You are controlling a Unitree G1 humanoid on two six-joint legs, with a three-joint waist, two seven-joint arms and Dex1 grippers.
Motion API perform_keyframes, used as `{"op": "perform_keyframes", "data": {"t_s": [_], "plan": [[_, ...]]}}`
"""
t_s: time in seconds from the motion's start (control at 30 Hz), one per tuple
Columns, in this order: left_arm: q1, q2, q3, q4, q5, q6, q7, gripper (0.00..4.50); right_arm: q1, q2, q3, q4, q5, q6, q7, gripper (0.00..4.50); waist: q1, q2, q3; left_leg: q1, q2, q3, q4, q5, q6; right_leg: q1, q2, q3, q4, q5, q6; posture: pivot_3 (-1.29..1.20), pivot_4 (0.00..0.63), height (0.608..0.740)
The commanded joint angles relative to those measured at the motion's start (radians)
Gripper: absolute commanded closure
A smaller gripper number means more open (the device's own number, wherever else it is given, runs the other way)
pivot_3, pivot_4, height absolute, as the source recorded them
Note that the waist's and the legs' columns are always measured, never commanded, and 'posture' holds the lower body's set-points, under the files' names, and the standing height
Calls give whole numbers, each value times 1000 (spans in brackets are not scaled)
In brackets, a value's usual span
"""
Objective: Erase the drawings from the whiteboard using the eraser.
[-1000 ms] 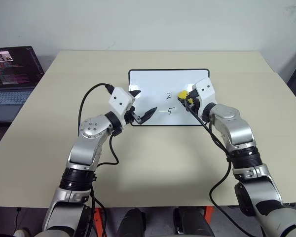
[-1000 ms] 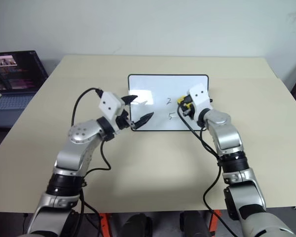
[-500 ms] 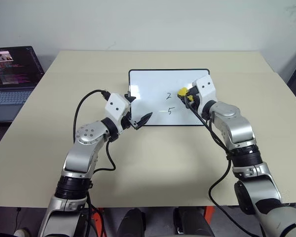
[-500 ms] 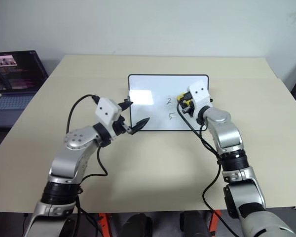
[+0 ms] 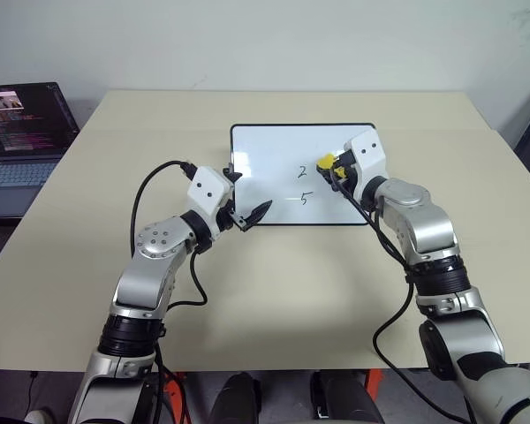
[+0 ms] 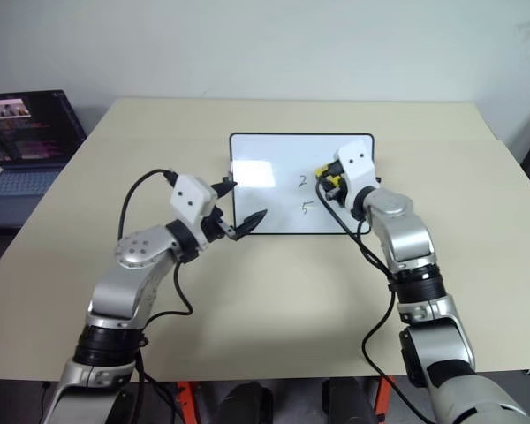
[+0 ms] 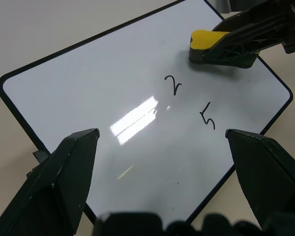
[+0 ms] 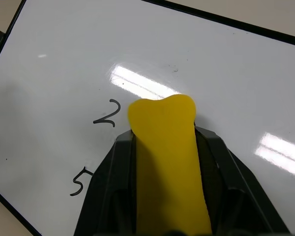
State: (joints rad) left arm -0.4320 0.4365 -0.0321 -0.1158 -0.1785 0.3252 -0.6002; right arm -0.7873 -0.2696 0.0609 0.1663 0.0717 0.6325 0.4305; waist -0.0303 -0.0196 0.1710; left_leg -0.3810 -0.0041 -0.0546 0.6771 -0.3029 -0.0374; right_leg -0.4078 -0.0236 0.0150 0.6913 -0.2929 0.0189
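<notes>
- Yellow eraser [image 8: 164,162], a soft block, sits squeezed between our right gripper's [image 5: 336,170] black fingers, flat on the glossy whiteboard [image 5: 265,146].
- Since a second ago our left gripper [image 5: 247,199], jaws spread and empty, has barely moved from the board's near corner.
- Drawings [image 7: 173,84] just beyond the eraser remain: "2" and "5" unerased.

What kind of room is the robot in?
Probably an office or lab workroom. A plain beige table stands by a bare white wall, with a small whiteboard on it and an open laptop showing code beside it.
</notes>
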Motion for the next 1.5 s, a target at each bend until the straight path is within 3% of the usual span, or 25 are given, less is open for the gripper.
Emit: {"op": "perform_keyframes", "data": {"t_s": [0.03,0.53,0.83,1.2,1.5], "plan": [[-22,1,16,-33,-11,-9,3,0,-32,2,-15,-63,13,-6,-8,3199,0,0,0,0,0,0,0,0,0,0,0,0,0,0,0,0,150,740],[-48,-3,10,-8,-9,-18,-5,0,-82,108,31,-17,-7,-61,-44,3199,-1,0,0,0,0,0,0,0,0,0,0,0,0,0,0,0,150,740],[-43,-3,12,-13,-8,-17,-1,0,-118,154,87,125,-58,-179,-68,3199,-3,0,0,0,0,0,0,0,0,-1,0,0,0,0,0,0,150,740],[-30,-8,13,-32,-7,-14,9,0,-166,111,147,423,-186,-384,-79,3199,-2,0,0,1,0,1,0,0,0,-1,0,0,2,0,0,0,150,740],[-28,-15,9,-31,-6,-20,10,0,-128,48,156,414,-207,-398,-42,3199,4,0,0,3,-1,-1,2,0,0,2,0,0,5,0,0,0,150,740]]}}
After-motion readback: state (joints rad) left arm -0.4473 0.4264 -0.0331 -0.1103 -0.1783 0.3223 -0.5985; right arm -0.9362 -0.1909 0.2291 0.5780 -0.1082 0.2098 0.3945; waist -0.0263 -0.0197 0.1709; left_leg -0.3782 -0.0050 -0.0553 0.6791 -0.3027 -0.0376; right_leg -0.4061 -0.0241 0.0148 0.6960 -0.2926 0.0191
